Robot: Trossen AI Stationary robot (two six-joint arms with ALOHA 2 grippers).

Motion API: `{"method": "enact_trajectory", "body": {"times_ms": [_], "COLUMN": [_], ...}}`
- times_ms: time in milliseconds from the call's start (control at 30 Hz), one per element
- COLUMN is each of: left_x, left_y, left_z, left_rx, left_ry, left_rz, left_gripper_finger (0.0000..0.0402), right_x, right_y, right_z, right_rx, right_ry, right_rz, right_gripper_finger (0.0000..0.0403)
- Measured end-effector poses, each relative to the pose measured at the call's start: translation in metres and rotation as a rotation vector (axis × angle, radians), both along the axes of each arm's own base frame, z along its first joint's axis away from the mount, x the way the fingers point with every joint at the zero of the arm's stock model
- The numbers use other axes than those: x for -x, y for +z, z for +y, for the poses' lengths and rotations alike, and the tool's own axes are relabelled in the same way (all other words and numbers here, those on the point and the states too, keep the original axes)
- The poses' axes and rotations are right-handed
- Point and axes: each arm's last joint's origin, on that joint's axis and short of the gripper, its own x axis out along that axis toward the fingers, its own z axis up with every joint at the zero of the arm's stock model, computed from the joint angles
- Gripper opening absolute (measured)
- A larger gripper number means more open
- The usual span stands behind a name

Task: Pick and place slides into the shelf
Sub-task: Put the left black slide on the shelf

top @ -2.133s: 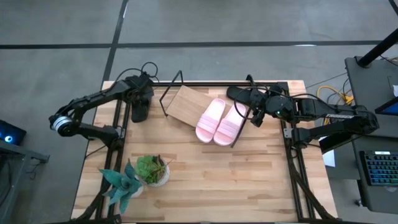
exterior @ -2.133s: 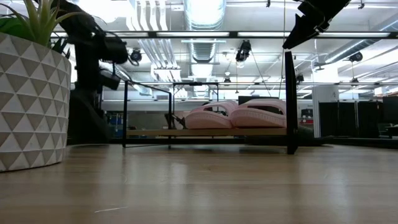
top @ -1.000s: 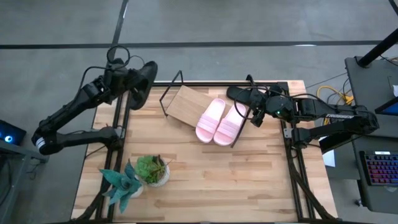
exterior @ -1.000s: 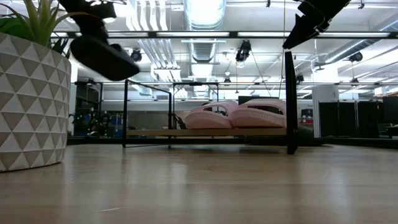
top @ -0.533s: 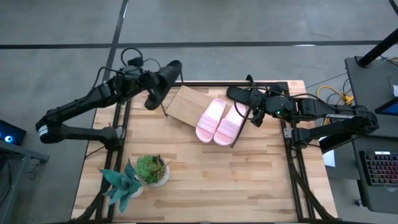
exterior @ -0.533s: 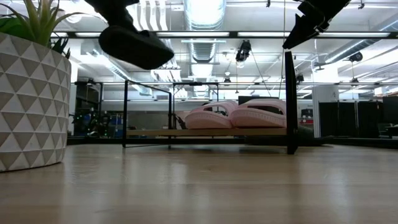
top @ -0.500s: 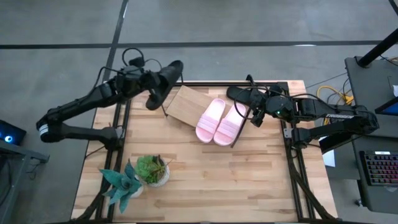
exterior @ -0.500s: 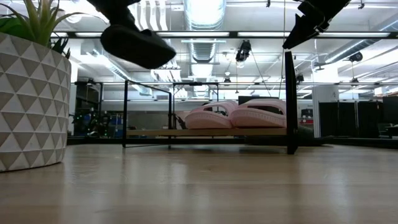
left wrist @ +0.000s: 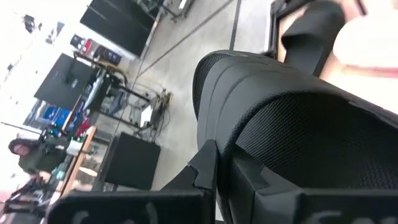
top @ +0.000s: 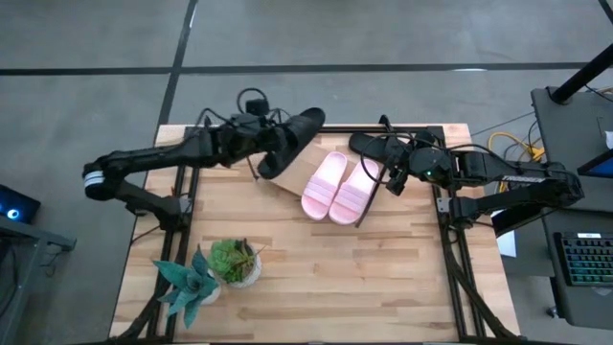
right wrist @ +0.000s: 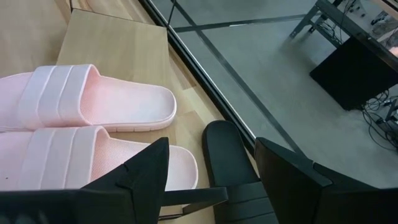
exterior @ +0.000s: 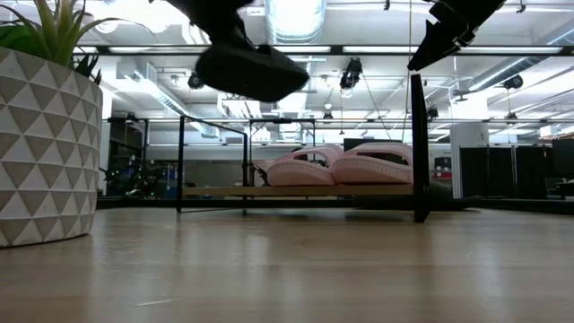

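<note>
The left gripper (top: 271, 144) is clenched on a black slide (top: 297, 134) that fills the left wrist view, its fingers pinching the strap; it seems to hang in the air above the shelf (top: 287, 165). The arm stretches across toward the pink slides (top: 340, 187) on the board. The right gripper (top: 395, 171) waits partly open beside them, over another black slide (right wrist: 227, 155).

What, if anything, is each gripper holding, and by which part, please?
The left gripper holds a black slide in the air, by its strap. The right gripper is open, holding nothing.
</note>
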Motion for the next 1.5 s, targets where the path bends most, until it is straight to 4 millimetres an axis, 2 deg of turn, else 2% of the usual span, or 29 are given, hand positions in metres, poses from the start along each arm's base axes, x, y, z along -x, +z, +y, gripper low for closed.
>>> {"method": "enact_trajectory", "body": {"times_ms": [267,533,767,1033,1267,1500], "left_x": [-0.035,-0.057,-0.061,-0.059,-0.059,-0.050], "left_y": [-0.049,-0.080,-0.100,-0.110,-0.126,-0.147], "left_z": [0.016,0.023,0.027,0.029,0.029,0.027], "left_rx": [-0.025,-0.030,-0.051,-0.082,-0.092,-0.098], "left_ry": [0.117,0.166,0.240,0.320,0.305,0.308], "left_rz": [0.203,0.271,0.352,0.430,0.517,0.589], "left_gripper_finger": [0.0000,0.0000,0.0000,0.0000,0.0000,0.0000], "right_x": [0.000,0.000,0.000,0.000,0.000,0.000], "right_y": [0.000,-0.001,-0.007,-0.007,-0.007,-0.007], "right_z": [0.000,0.000,0.000,0.000,0.000,0.000], "right_rx": [0.000,0.000,-0.002,-0.002,-0.002,-0.002], "right_ry": [0.000,0.000,0.000,0.000,0.000,0.000], "right_rz": [0.001,0.003,0.022,0.023,0.023,0.023], "right_gripper_finger": [0.0228,0.0228,0.0228,0.0228,0.0228,0.0228]}}
